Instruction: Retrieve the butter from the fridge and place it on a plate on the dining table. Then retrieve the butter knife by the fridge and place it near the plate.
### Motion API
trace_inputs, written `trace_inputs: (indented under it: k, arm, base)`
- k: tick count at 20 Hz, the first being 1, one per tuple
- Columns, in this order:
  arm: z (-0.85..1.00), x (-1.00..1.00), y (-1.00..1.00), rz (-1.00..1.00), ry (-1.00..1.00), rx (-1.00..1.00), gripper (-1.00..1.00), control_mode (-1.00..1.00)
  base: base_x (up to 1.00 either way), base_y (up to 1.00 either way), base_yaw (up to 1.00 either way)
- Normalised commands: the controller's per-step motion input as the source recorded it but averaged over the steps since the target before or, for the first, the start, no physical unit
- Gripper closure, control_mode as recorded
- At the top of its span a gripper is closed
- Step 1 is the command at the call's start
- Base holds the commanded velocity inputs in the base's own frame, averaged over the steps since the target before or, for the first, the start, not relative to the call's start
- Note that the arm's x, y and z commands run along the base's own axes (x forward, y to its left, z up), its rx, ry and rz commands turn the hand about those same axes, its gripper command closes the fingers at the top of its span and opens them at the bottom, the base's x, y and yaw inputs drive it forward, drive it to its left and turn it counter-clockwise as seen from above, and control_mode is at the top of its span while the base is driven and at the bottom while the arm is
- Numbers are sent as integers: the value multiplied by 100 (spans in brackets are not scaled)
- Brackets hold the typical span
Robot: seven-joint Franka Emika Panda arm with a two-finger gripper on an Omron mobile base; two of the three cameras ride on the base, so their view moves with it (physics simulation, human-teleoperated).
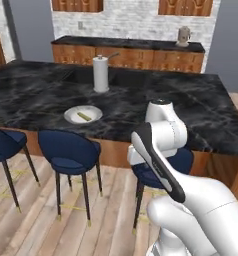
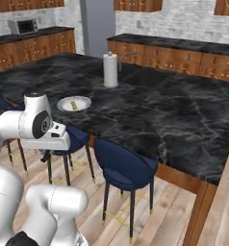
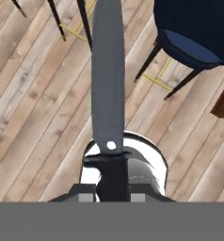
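Grey butter knife (image 3: 108,80) sits clamped in our shut gripper (image 3: 113,188) above wooden floor; swinging toward the plate (image 1: 83,114), its blade could clip the counter (image 1: 141,107) edge.

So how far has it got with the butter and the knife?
The butter already lies on the plate on the dining table. In the hand view the butter knife is held by its black handle in the shut jaws, above the wooden floor. Left: setting the knife down near the plate.
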Motion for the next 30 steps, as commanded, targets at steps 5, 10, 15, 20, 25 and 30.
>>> trace_inputs:
  k: [5,10,15,20,25,30]
  arm:
    - [0,0,0,0,0,0,100,100]
    - [0,0,0,0,0,0,100,100]
    - [0,0,0,0,0,0,100,100]
    - [0,0,0,0,0,0,100,100]
    - [0,0,0,0,0,0,100,100]
    - [0,29,16,-2,-3,0,100,-100]
  base:
    - [77,100,-59]
    - [56,16,-22]
    - [83,14,-19]
    - [50,61,-22]
    - [60,14,-11]
    - [47,20,-8]
